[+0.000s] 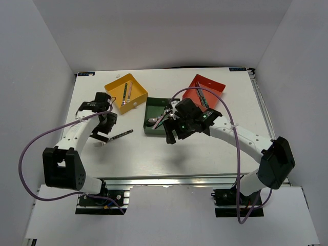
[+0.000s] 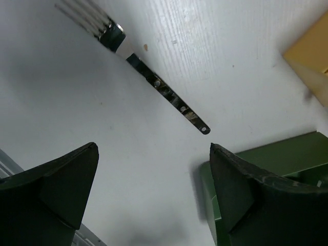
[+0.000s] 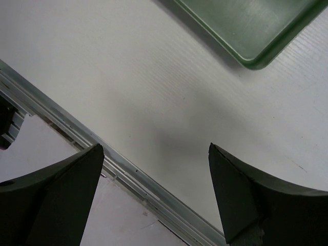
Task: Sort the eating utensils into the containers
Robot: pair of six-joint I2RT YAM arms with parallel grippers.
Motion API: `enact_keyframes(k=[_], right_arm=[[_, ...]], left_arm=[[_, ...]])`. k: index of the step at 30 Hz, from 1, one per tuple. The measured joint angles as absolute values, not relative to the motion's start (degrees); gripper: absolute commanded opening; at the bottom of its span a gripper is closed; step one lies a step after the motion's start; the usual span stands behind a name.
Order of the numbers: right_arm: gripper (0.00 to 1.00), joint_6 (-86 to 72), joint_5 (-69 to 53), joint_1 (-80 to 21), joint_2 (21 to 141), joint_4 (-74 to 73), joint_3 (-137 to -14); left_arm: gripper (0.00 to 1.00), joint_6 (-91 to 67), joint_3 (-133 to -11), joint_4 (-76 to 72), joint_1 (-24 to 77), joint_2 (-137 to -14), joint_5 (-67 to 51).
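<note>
Left claw, spread and empty, hovers over a dark-handled metal fork left of the dark green square tray; right claw, spread empty, at its near edge. White tabletop, white walls.

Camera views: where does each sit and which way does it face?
Top external: above and behind, looking down on the table; both arms show.
Left wrist: looks down past the open left hand at the fork.
Right wrist: looks down past the open right hand at the table edge.
Shared: both wrist views catch the green tray.
</note>
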State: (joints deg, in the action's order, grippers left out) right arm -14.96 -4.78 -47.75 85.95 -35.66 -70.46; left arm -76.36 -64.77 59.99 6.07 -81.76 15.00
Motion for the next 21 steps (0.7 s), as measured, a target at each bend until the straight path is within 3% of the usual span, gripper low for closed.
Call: enact_keyframes(k=[8, 19, 21], right_arm=[[0.87, -14.8, -5.3, -47.7, 80.2, -34.5, -66.3], [0.88, -13.5, -6.2, -47.7, 71.3, -34.2, -58.8], [0.88, -13.0, -6.2, -47.7, 70.1, -34.3, -57.8]], left_arm=[[0.98, -92.1, -64.0, 62.9, 9.2, -86.9, 16.2], [0.91, -100.8, -58.5, 50.0, 10.0, -96.7, 19.8], [0.82, -101.2, -58.4, 49.0, 10.1, -97.5, 20.3]])
